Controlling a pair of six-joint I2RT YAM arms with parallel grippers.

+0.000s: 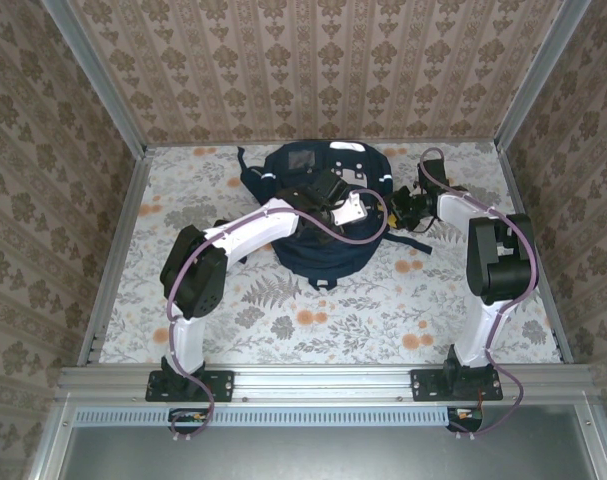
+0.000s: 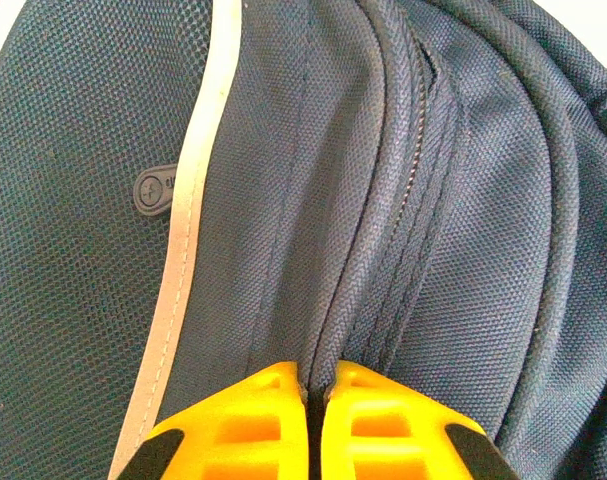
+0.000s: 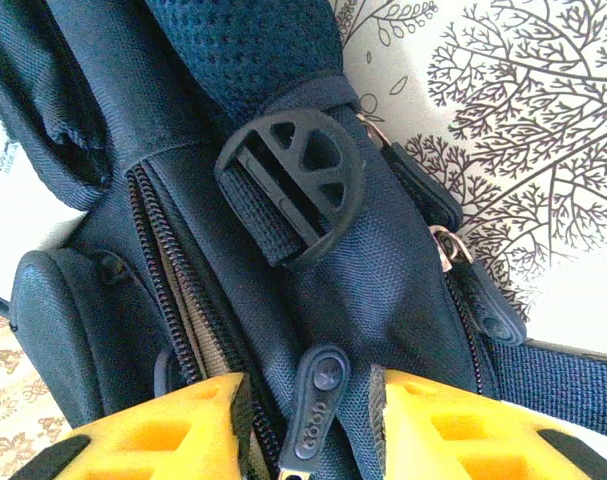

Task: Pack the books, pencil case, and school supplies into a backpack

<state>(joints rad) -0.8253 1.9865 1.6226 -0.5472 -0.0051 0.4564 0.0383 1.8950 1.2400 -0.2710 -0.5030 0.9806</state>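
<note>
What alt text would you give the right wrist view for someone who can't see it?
The right tool has its two yellow fingers apart on either side of a black zipper pull on the navy backpack. Above the pull is a round black plastic buckle, and the leaf-patterned table shows at upper right.

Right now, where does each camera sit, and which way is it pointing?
Top external: above and behind the robot, looking down on the table and backpack; left arm and right arm both show.
Left wrist: on the left arm, facing the backpack's zip seam; the shut left gripper shows at the bottom.
Right wrist: on the right arm, facing a buckle and zip pull; the open right gripper straddles the pull.
Shared: every view sees the backpack.
</note>
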